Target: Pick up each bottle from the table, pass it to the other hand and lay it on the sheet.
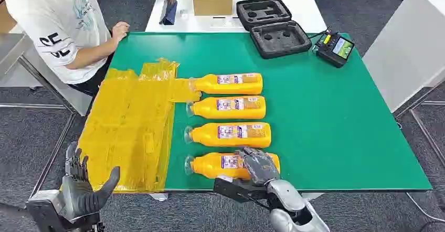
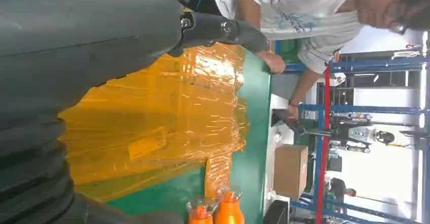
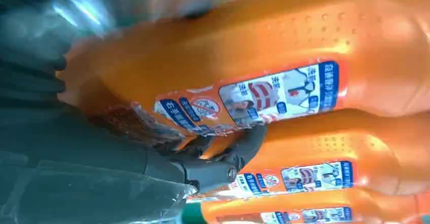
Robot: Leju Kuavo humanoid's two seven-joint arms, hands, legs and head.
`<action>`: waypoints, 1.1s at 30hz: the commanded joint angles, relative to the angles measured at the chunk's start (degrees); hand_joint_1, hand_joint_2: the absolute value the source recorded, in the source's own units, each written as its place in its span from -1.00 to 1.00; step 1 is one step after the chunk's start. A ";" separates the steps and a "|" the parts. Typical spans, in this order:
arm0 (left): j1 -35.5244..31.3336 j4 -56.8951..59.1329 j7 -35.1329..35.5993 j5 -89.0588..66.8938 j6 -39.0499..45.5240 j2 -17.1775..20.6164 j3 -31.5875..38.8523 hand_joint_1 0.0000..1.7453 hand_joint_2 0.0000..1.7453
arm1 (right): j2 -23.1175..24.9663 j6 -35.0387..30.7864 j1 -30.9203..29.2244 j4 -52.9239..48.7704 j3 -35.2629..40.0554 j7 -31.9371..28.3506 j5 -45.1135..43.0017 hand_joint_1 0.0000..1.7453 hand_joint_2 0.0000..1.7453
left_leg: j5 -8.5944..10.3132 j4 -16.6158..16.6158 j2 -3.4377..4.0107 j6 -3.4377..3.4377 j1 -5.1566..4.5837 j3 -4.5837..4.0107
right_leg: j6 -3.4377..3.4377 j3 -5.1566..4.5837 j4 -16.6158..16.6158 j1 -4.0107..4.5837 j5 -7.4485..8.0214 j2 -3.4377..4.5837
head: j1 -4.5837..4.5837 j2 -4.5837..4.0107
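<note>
Head view shows the right hand (image 1: 258,165) grasping the nearest bottle (image 1: 220,165) of orange liquid, lowest of four in the frame's middle, beside the yellow sheet (image 1: 131,129), while the left hand (image 1: 84,187) is released at lower left.

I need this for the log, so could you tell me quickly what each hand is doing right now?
Left hand: open, fingers spread, holding nothing.
Right hand: fingers wrapped on the nearest bottle, which lies on the table.

Sheet (image 1: 128,127) glossy crinkled film; bottles (image 1: 231,135) shiny plastic
</note>
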 commanded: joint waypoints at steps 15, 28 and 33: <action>-5.67 7.68 -0.79 2.62 -0.10 0.88 -1.14 -1.00 1.00 | 5.69 0.25 -2.54 1.23 -5.47 -32.94 -35.27 1.00 1.00 | -0.18 -0.10 0.04 -0.09 0.06 0.62 | -0.10 0.53 -0.06 0.03 -0.07 0.18 | -0.02 0.00; -3.73 5.09 -2.02 7.09 0.31 -0.92 0.85 -1.00 1.00 | 13.13 -16.72 -2.62 0.08 -9.68 -40.77 -44.92 1.00 1.00 | -0.17 -0.03 0.10 -0.01 0.04 0.41 | -0.06 0.37 0.00 0.01 -0.09 0.23 | 0.00 0.00; -4.17 6.18 -0.80 5.93 -3.80 0.92 -4.73 -1.00 1.00 | 13.35 -16.50 -2.98 6.29 -9.70 -40.61 -45.19 1.00 1.00 | -0.15 -0.07 -0.01 0.00 0.04 0.43 | -0.05 0.42 -0.07 0.03 -0.10 0.13 | 0.00 0.00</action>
